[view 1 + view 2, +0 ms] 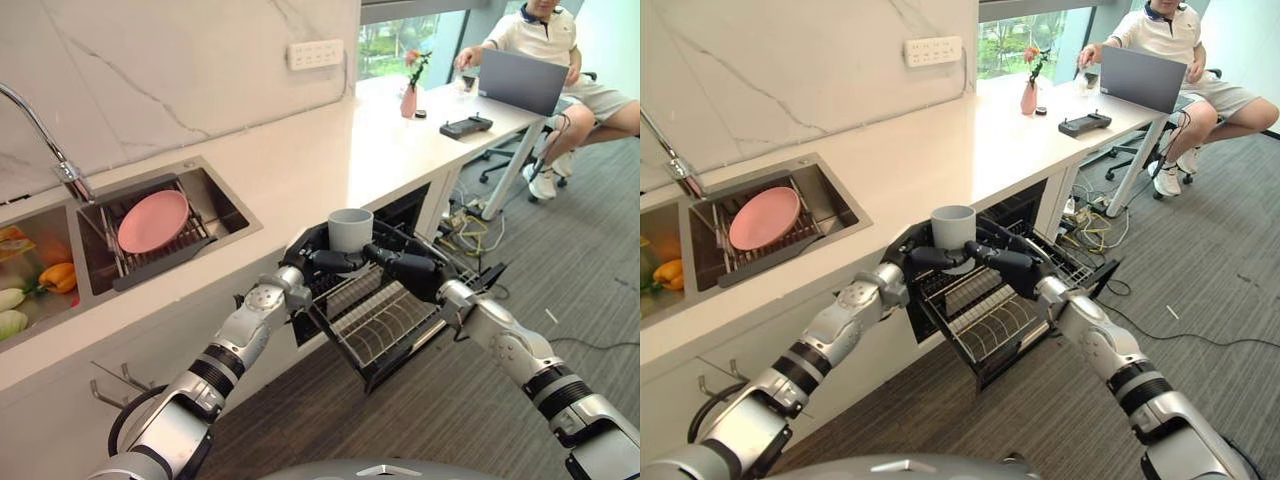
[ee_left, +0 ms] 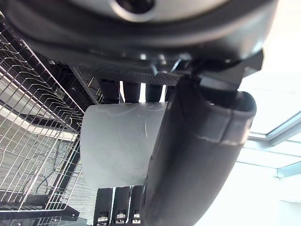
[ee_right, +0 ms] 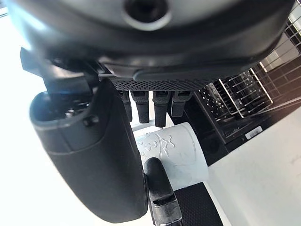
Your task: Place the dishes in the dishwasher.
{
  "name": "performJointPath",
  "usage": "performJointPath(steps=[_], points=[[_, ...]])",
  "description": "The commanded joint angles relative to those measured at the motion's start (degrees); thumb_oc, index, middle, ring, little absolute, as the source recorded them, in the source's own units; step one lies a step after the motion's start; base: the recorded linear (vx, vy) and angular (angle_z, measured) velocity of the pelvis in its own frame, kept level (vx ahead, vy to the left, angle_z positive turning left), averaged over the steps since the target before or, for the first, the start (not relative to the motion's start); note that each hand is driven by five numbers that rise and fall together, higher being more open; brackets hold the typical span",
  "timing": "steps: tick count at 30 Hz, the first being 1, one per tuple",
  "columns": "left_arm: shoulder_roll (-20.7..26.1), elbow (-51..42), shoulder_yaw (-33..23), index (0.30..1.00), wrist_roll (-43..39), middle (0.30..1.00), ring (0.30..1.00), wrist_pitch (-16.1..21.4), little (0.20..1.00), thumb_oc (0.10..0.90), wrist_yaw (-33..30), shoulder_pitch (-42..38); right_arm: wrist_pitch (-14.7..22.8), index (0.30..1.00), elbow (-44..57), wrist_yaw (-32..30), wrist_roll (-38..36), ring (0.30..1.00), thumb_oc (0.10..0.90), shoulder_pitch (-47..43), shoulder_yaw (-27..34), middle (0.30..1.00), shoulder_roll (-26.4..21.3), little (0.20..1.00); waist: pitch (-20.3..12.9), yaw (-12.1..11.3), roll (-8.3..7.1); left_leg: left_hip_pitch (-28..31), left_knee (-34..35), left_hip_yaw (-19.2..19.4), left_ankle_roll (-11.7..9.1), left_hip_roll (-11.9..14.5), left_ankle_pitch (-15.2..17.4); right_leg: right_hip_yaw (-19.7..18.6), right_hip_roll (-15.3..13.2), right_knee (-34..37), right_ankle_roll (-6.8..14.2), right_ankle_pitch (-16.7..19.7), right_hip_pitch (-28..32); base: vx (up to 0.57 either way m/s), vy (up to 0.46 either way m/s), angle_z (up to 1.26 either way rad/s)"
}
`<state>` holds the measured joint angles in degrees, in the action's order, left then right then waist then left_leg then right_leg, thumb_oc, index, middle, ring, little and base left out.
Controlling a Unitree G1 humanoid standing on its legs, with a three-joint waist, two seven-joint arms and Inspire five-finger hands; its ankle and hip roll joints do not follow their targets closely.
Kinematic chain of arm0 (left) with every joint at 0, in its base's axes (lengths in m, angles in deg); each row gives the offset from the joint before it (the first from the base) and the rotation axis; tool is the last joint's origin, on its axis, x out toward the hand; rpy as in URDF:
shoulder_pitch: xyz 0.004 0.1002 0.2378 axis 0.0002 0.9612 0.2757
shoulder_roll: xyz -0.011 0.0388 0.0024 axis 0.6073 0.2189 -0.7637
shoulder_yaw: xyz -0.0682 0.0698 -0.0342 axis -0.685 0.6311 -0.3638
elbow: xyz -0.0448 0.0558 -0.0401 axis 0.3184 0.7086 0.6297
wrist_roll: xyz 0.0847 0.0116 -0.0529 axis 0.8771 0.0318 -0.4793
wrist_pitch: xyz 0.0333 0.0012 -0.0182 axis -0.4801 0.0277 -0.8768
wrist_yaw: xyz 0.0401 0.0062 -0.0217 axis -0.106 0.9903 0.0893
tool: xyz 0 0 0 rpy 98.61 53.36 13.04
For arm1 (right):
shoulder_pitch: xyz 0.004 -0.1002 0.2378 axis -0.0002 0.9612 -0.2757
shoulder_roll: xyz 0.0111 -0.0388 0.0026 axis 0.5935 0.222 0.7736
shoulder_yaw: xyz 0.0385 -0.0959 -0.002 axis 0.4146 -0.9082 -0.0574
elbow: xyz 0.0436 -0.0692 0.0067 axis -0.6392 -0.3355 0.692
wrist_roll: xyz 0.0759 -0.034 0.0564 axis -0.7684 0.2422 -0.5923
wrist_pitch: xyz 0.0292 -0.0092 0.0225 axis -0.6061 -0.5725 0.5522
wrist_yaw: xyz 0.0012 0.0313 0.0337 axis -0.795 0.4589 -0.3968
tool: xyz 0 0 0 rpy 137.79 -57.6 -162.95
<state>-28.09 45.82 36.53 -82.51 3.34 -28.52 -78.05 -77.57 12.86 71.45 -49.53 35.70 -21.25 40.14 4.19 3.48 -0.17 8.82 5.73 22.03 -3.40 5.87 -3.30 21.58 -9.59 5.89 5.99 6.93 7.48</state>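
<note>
A grey cup [image 1: 350,228] stands upright in the air above the pulled-out dishwasher rack [image 1: 385,322], in front of the counter edge. My left hand [image 1: 312,262] is shut on the cup's lower part, with its thumb [image 2: 197,155] across the cup [image 2: 117,143] and its fingers behind. My right hand [image 1: 405,266] comes in from the other side, and its straight fingers [image 3: 160,106] touch the cup [image 3: 181,150]. A pink plate [image 1: 153,220] lies on the drain rack in the sink [image 1: 228,205].
The wire rack holds rows of upright tines and has a dark frame. A tap [image 1: 60,160] and a basin of vegetables [image 1: 40,275] are at the left. A person [image 1: 545,40] sits with a laptop at the far counter end, beside a pink vase [image 1: 409,100].
</note>
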Motion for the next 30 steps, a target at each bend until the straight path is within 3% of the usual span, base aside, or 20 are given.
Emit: performJointPath(steps=[1,3,7,8,10,13,14,15,20,25,30], points=[[-9.23,-11.1,8.96,0.3,-3.43,0.3,0.3,6.51,0.3,0.4,11.79,-10.91,2.41,0.9,1.09,4.87,-0.58,0.9,0.8,-12.87,-2.05,0.9,4.37,0.9,-1.54,-1.51,0.93,1.25,-0.73,-0.94,-1.35,-0.28,4.31,4.53,-3.01,-0.89,4.79,-4.92,2.61,-0.05,0.001,0.02],[-8.99,-11.07,8.96,0.3,-2.95,0.3,0.3,6.52,0.3,0.4,11.55,-10.85,2.96,0.9,0.63,4.12,0.42,0.9,0.8,-13.02,-1.32,0.9,4.66,0.9,-1.55,-1.5,0.94,1.25,-0.73,-0.97,-1.3,-0.32,4.37,4.47,-3.02,-0.89,4.79,-4.93,2.61,0.0,0.0,0.0],[-6.46,-12.19,7.67,0.3,4.7,0.3,0.3,8.13,0.3,0.4,7.79,-11.52,6.7,0.9,0.89,-1.46,12.29,0.9,0.8,-13.42,1.22,0.9,5.04,0.9,-1.48,-1.54,1.1,1.37,-0.73,-1.09,-1.04,-0.39,4.53,4.29,-3.04,-0.89,4.68,-5.06,2.68,0.0,0.0,0.0],[-6.46,-12.19,7.68,0.3,4.72,0.3,0.3,8.12,0.3,0.4,7.78,-11.51,6.69,0.9,0.92,-1.49,12.32,0.9,0.8,-13.4,1.23,0.9,5.06,0.9,-1.47,-1.54,1.09,1.39,-0.73,-1.09,-1.04,-0.39,4.53,4.29,-3.04,-0.89,4.68,-5.06,2.7,0.0,0.0,0.0],[-5.75,-12.43,5.58,0.3,12.51,0.3,0.3,10.27,0.3,0.4,3.0,-11.58,8.72,0.9,2.99,-5.17,20.85,0.9,0.8,-12.2,3.2,0.9,6.59,0.9,-1.43,-1.74,1.08,1.56,-0.73,-1.19,-0.87,-0.34,4.71,4.45,-3.07,-0.89,4.62,-5.23,2.94,0.0,0.0,0.0],[-5.1,-12.4,4.1,0.3,20.92,0.3,0.3,12.16,0.3,0.4,-5.18,-11.89,11.56,0.9,3.67,-14.04,27.21,0.9,0.8,-11.26,6.14,0.9,9.5,0.9,-1.26,-1.58,1.09,1.75,-0.73,-1.08,-0.73,-0.27,4.88,4.3,-3.05,-0.89,4.55,-5.26,2.97,0.0,0.0,0.0],[-5.09,-12.41,4.15,0.3,20.97,0.3,0.3,12.16,0.3,0.4,-5.23,-11.86,11.53,0.9,3.74,-14.11,27.26,0.9,0.8,-11.21,6.15,0.9,9.53,0.9,-1.26,-1.6,1.05,1.77,-0.73,-1.08,-0.73,-0.27,4.88,4.3,-3.06,-0.89,4.55,-5.27,2.99,0.0,0.0,0.0],[-4.82,-11.35,3.28,0.3,27.74,0.3,0.3,11.62,0.3,0.4,-11.59,-11.56,13.23,0.9,4.83,-20.6,28.03,0.9,0.8,-10.36,8.58,0.9,11.52,0.9,-1.19,-1.25,1.05,1.94,-0.73,-0.9,-0.69,-0.24,4.93,3.97,-2.9,-0.89,4.48,-5.34,2.93,0.0,0.0,0.0],[-4.75,-6.63,2.62,0.3,37.76,0.3,0.3,8.91,0.3,0.4,-19.25,-11.3,14.94,0.9,12.62,-22.14,24.43,0.9,0.8,-7.1,8.61,0.9,13.53,0.9,-1.34,-0.34,0.96,2.39,-0.73,-0.32,-0.65,-0.18,4.99,3.39,-2.66,-0.89,4.32,-5.44,2.79,0.0,0.0,0.0],[-4.32,-1.85,1.89,0.3,41.17,0.3,0.3,7.6,0.3,0.4,-22.1,-13.06,15.74,0.9,21.6,-20.05,18.87,0.9,0.8,-4.5,4.13,0.9,17.41,0.9,-1.47,0.72,1.1,2.73,-0.73,0.49,-0.63,-0.1,5.01,2.81,-2.58,-0.89,4.23,-5.42,2.53,0.0,0.01,-0.08],[-4.91,-1.46,2.2,0.3,41.15,0.3,0.3,7.65,0.3,0.4,-23.82,-13.41,16.13,0.9,22.32,-20.71,14.63,0.9,0.8,-3.72,1.08,0.9,20.6,0.9,-1.65,0.82,1.09,2.91,-0.73,0.92,-0.56,-0.16,5.1,2.69,-2.67,-0.89,4.12,-5.12,2.52,-0.01,0.008,-0.05]])
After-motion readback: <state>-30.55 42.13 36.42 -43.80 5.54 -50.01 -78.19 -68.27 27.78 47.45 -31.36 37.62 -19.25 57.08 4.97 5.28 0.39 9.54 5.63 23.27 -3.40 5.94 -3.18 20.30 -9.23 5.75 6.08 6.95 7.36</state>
